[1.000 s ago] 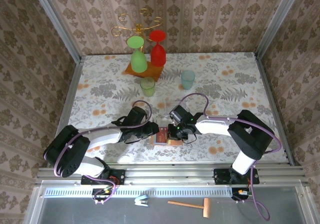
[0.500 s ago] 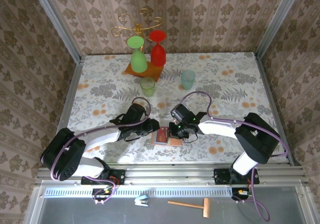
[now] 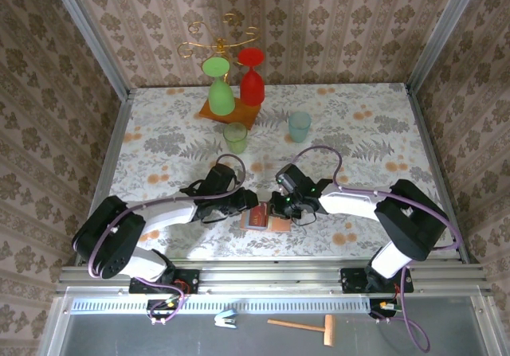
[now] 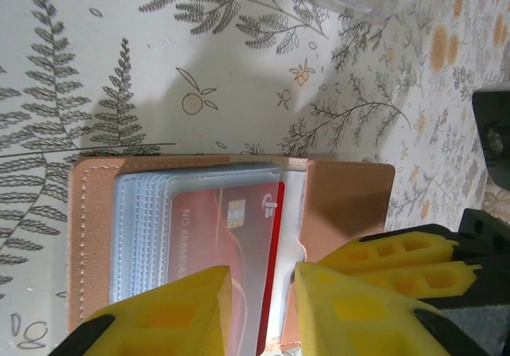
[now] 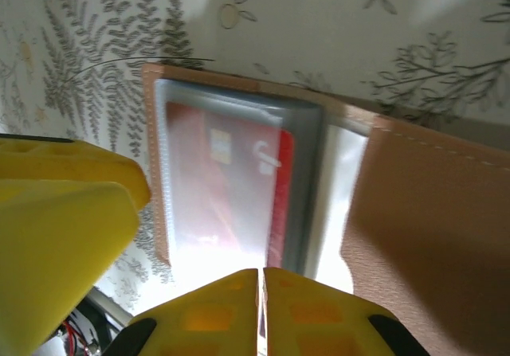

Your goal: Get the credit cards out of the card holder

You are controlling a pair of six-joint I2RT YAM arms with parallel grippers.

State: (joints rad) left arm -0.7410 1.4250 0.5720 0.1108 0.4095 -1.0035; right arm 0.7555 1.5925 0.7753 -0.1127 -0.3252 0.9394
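Under left end effector, open card holder, red credit cards sleeved

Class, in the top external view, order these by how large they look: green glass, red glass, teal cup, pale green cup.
1. green glass: largest.
2. red glass: slightly smaller, close to the green one.
3. teal cup and pale green cup: smallest; they look alike, so unranked.
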